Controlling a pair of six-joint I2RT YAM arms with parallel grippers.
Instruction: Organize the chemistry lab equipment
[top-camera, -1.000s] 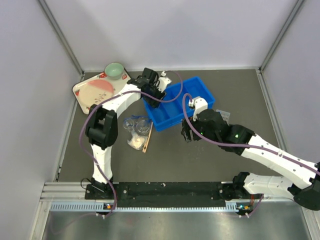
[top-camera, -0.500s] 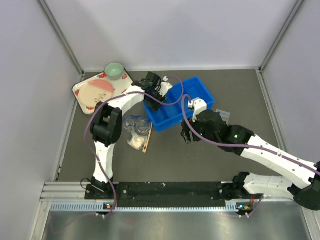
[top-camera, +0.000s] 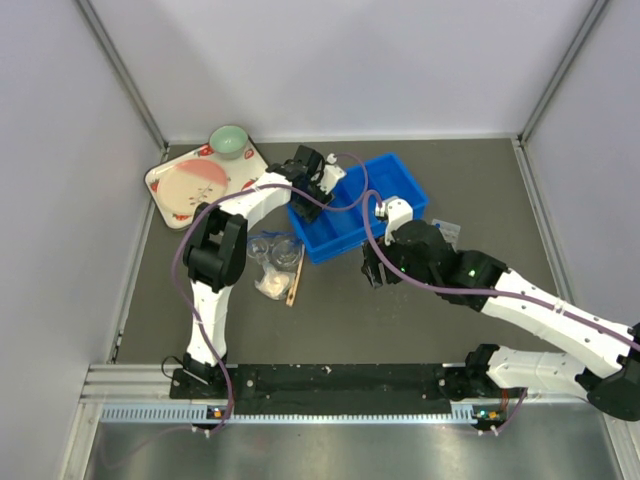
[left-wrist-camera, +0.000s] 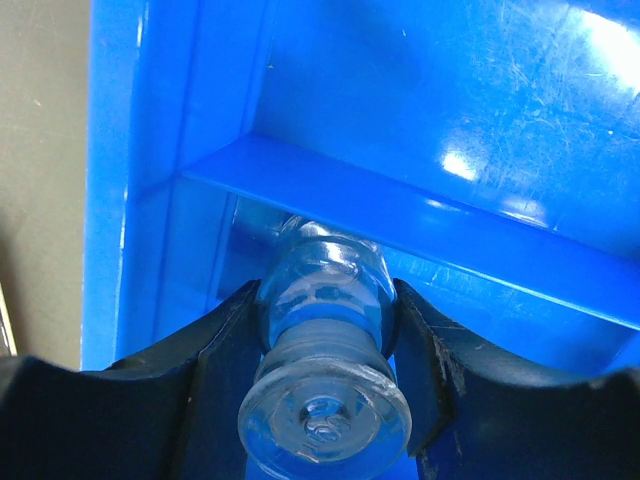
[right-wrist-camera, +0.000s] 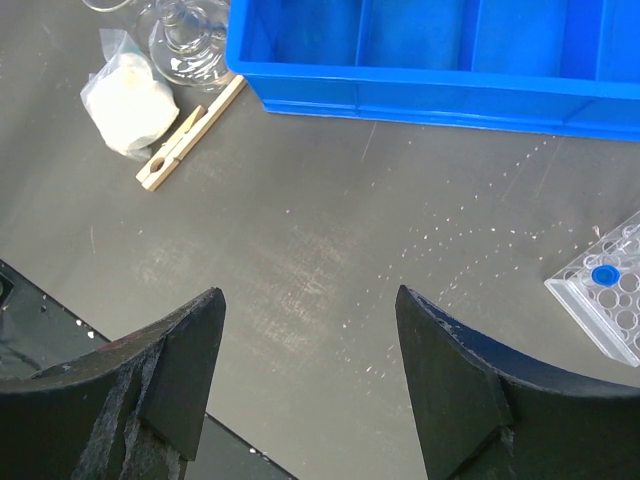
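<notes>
My left gripper (left-wrist-camera: 325, 290) is shut on a small clear glass flask (left-wrist-camera: 325, 330), gripping its neck in the left end compartment of the blue bin (left-wrist-camera: 420, 120). From above, that gripper (top-camera: 312, 172) hangs at the bin's left end. My right gripper (right-wrist-camera: 308, 295) is open over bare table, nothing between its fingers. Two more glass flasks (right-wrist-camera: 185, 40), a whitish wad (right-wrist-camera: 128, 90) and a wooden stick (right-wrist-camera: 190, 133) lie left of the bin. The clear tube rack (right-wrist-camera: 610, 300) with a blue-capped tube (right-wrist-camera: 602, 275) sits to the right.
The blue bin (top-camera: 395, 185) stands at the middle back, its visible compartments bare. A strawberry-print tray (top-camera: 165, 185) with a pink plate and a green bowl (top-camera: 229, 141) sits at the back left. Grey walls close in the table on three sides.
My left gripper has moved down a little with the flask, into the bin's left end. The right arm has hardly moved.
</notes>
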